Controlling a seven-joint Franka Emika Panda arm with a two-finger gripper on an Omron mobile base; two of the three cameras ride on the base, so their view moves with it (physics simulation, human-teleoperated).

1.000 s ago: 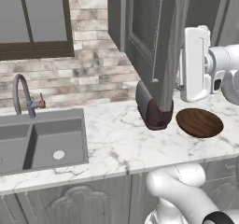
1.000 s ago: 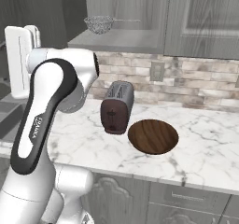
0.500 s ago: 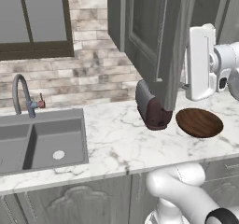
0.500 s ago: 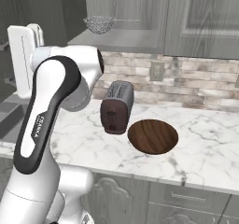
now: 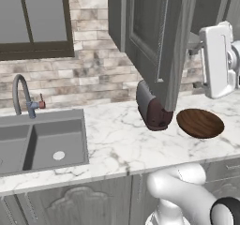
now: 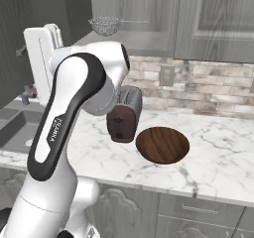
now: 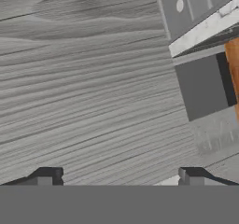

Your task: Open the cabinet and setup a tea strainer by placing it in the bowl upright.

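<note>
The cabinet's door (image 5: 157, 41) stands swung out over the counter; its grey wood-grain face (image 7: 93, 78) is close in front of the hand. On the shelf inside sits the tea strainer (image 6: 106, 25), a small silvery mesh cup with its thin handle pointing right. The dark brown bowl (image 5: 200, 123) (image 6: 162, 145) lies on the marble counter right of the toaster. My gripper (image 5: 193, 47) (image 6: 22, 50) (image 7: 120, 178) hovers at door height beside the door's free edge. It is open, with nothing between its fingertips (image 7: 46, 176).
A dark red and grey toaster (image 5: 152, 109) (image 6: 124, 118) stands under the open door, left of the bowl. A sink (image 5: 42, 142) with a curved faucet (image 5: 21, 95) lies to the left, below a dark-framed window (image 5: 35, 22). A shut cabinet door (image 6: 218, 19) is on the right.
The hand has moved right, away from the door's edge, and slightly up. The door has not swung any wider. Strainer, bowl and toaster have not moved.
</note>
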